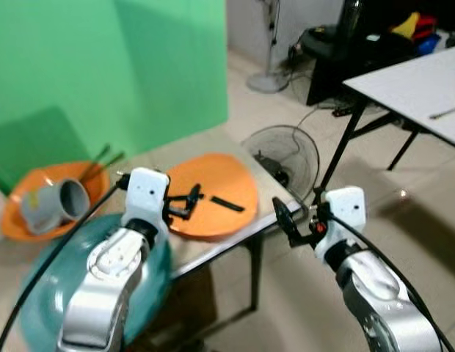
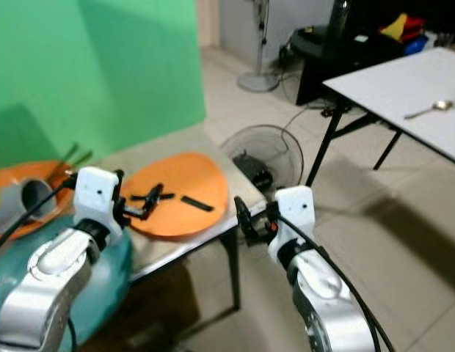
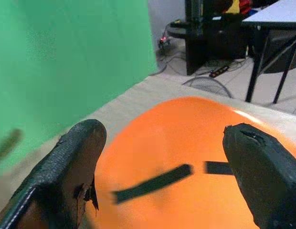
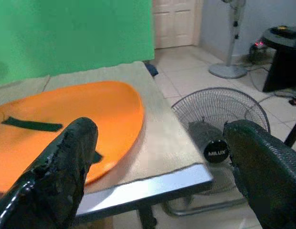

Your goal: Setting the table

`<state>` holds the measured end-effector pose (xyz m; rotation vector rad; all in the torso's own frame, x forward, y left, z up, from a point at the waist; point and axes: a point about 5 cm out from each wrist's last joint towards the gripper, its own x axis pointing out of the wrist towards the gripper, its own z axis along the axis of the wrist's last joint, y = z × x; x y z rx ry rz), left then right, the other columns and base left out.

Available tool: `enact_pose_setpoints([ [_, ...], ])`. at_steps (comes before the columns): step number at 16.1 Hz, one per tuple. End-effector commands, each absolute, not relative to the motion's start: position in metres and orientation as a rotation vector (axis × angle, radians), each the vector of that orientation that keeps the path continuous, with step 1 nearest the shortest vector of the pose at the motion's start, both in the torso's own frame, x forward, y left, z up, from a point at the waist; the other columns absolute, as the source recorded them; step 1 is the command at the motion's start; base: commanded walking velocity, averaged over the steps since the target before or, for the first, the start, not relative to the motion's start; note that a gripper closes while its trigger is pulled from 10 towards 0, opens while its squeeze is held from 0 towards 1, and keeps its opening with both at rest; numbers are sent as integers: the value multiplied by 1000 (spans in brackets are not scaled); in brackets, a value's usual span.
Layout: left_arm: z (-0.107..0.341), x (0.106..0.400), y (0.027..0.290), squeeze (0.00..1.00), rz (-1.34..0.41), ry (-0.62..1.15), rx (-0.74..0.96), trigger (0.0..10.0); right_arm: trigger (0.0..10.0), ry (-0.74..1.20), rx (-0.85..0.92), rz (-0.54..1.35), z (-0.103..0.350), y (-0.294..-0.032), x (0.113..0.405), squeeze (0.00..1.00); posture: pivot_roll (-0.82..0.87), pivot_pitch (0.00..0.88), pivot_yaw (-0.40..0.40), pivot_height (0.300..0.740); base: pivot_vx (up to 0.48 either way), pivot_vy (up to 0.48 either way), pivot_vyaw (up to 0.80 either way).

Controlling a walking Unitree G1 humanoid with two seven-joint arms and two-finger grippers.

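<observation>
Lower the wide-open, empty left pincer [image 1: 189,202] squarely over the flat round orange plastic plate [image 1: 227,183], keeping the open, empty right pincer [image 1: 290,220] beside the plate's desk [image 4: 172,143] edge

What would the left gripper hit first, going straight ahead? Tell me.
Probably nothing close by: the open left gripper points forward over the orange plate, near the black strips. Exact depth is unclear.

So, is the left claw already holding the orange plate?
No, the left claw hangs open above the orange plate, with both fingers apart and nothing gripped between them.
</observation>
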<state>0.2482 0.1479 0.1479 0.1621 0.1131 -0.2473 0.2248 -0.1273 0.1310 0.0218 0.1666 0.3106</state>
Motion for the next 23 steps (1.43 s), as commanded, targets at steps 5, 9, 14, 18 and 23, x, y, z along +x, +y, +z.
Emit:
enact_pose_setpoints([
  [5, 152, 249, 147, 0, -255, 87, 169, 10000, 10000, 143, 34, 322, 137, -124, 231, 1000, 129, 0, 46, 740, 0, 0, 0],
  [9, 153, 248, 148, 0, -257, 85, 153, 10000, 10000, 136, 13, 330, 139, -123, 234, 1000, 134, 0, 43, 740, 68, 0, 0],
  [14, 153, 248, 148, 0, -255, 84, 149, 10000, 10000, 137, 23, 316, 138, -124, 237, 1000, 137, 0, 39, 740, 292, 0, 640],
  [18, 150, 249, 145, 0, -273, 91, 151, 10000, 10000, 125, 9, 275, 141, -131, 242, 1000, 122, 0, 41, 740, 66, 0, 0],
  [23, 144, 259, 140, 0, -314, 108, 150, 10000, 10000, 138, 8, 201, 144, -143, 259, 1000, 91, 0, 47, 740, 0, 0, 0],
])
